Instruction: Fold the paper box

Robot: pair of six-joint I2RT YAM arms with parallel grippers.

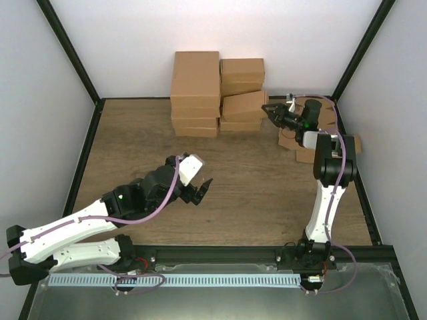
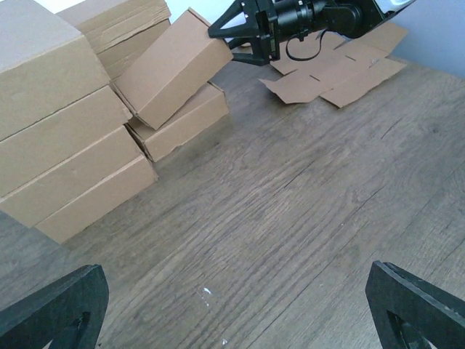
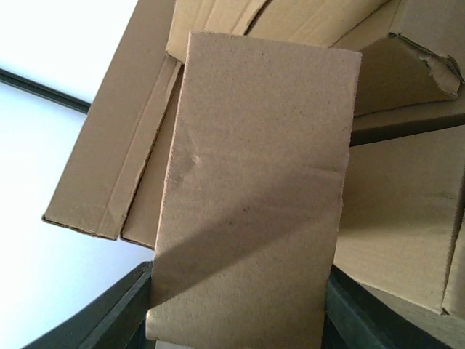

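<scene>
The paper box [image 2: 330, 76] lies flat on the table [image 1: 253, 193] at the far right, beneath the right arm. The right gripper [image 1: 269, 110] straddles a tilted carton [image 1: 243, 105]; its jaws pinch it. The left gripper [image 1: 199, 191] hovers mid-table, jaws apart.

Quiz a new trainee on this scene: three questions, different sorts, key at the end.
1. True or false: the left gripper is open and holds nothing.
2. Where do the flat blanks lie? A) at the near left corner B) at the far right, beneath the right arm C) in the left gripper
3. Fill in: the right gripper pinches the ___ carton.
Key: 1 true; 2 B; 3 tilted.
</scene>
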